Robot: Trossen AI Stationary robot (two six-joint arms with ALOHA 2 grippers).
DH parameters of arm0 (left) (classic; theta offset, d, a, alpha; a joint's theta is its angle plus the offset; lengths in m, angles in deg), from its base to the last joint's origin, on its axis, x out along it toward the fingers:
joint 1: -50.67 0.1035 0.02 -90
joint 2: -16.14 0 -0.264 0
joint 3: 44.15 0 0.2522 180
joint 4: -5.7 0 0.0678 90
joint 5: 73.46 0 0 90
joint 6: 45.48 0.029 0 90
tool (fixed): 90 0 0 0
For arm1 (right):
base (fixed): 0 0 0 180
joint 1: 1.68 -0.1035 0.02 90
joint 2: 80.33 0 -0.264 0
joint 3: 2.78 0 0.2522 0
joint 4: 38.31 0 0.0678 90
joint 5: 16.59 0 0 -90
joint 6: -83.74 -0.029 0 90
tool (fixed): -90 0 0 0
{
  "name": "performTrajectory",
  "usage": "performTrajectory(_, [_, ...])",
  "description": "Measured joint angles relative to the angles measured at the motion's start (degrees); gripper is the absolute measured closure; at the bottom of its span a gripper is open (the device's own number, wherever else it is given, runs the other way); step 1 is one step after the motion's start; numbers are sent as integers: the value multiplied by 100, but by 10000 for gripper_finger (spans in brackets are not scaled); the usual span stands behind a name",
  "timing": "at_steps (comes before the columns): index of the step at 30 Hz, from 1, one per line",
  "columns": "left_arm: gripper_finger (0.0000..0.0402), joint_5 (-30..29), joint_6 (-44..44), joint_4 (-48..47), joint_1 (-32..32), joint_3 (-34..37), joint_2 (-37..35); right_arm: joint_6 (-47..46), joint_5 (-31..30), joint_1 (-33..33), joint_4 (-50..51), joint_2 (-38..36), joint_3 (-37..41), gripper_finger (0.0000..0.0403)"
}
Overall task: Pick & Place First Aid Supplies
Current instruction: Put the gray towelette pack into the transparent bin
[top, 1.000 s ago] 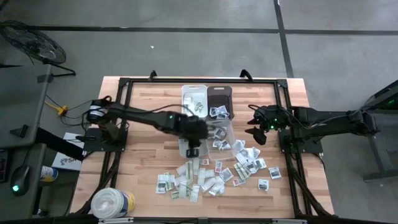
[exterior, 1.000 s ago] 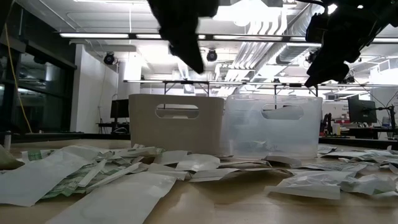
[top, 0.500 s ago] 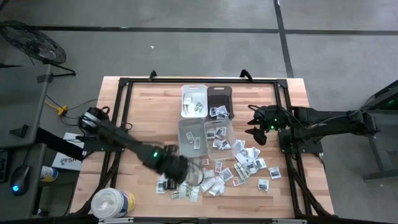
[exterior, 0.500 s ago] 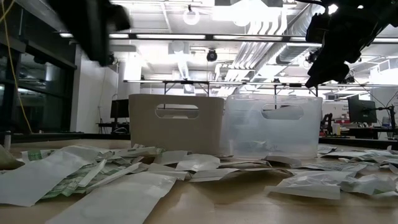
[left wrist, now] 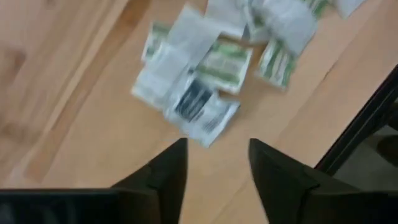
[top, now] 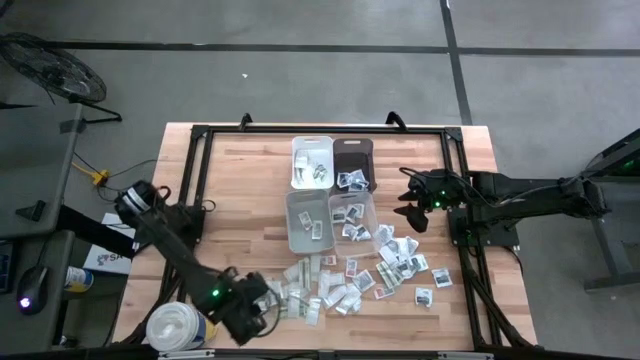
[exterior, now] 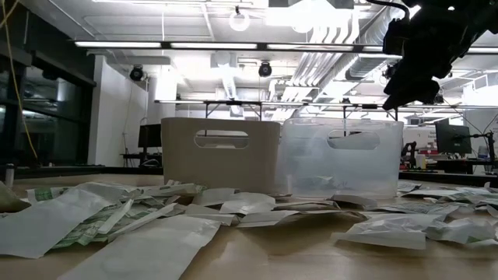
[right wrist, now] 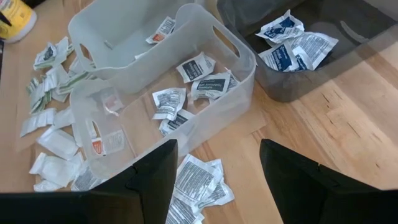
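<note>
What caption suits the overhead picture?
Left pincer open over scattered packets; right pincer waits open beside the bins.

1. Grey concrete floor (top: 300, 90) crossed by dark lines surrounds the wooden bench (top: 235, 215).
2. A fan (top: 50, 70) stands beyond its far left corner.
3. Long ceiling lights (exterior: 194, 44) brighten the room.

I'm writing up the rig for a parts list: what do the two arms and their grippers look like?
Both arms are dark, slender and jointed. The left arm carries a small green light along its forearm, and black cables trail from its base. The right arm shows a green light near its wrist. Each gripper, left gripper and right gripper, has two dark, flat, tapered fingers.
</note>
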Motion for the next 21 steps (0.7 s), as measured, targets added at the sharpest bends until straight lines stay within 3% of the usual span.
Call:
performTrajectory(6, [177, -381, -856, 274, -521, 520, -45, -362, 6, 2, 0, 0, 0, 181])
performTrajectory(14, [188, -1216, -1172, 2169, -732, 2219, -755, -412, 24, 2, 0, 1, 0, 181])
performTrajectory(21, [191, -1205, -1434, 3308, -728, 3267, -1222, -515, 25, 2, 0, 1, 0, 181])
